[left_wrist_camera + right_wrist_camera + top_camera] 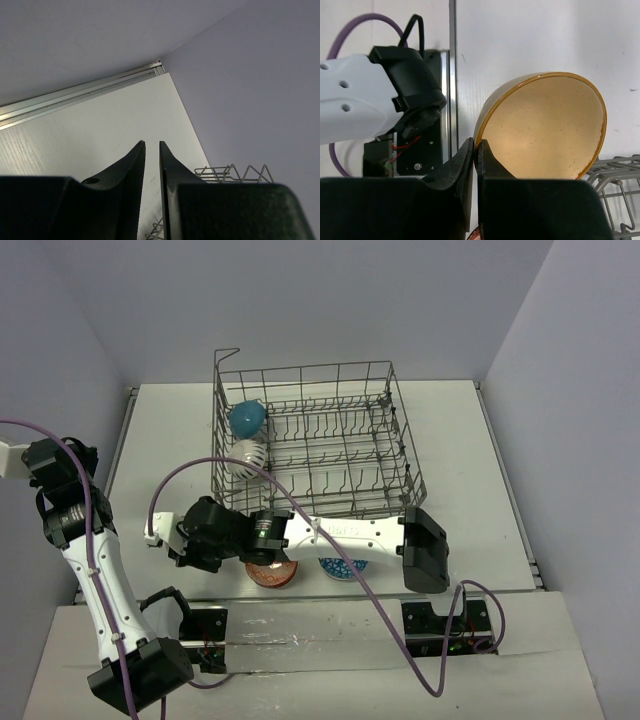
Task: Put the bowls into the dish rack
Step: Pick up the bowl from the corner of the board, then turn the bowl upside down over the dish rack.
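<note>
Bowl (545, 130): tan, speckled, amber rim | right tool (475, 146) clamped on its rim | left tool (152, 146) slightly parted, empty

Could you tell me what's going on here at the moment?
The right gripper pinches the rim of a brown bowl just in front of the dish rack. A blue bowl and a white bowl already sit at the rack's left end; a patterned bowl lies on the table. The left gripper is off to the side, empty.

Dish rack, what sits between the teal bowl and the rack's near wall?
A white bowl, standing in the same left-hand row, close beside the teal bowl. The top view shows it.
</note>
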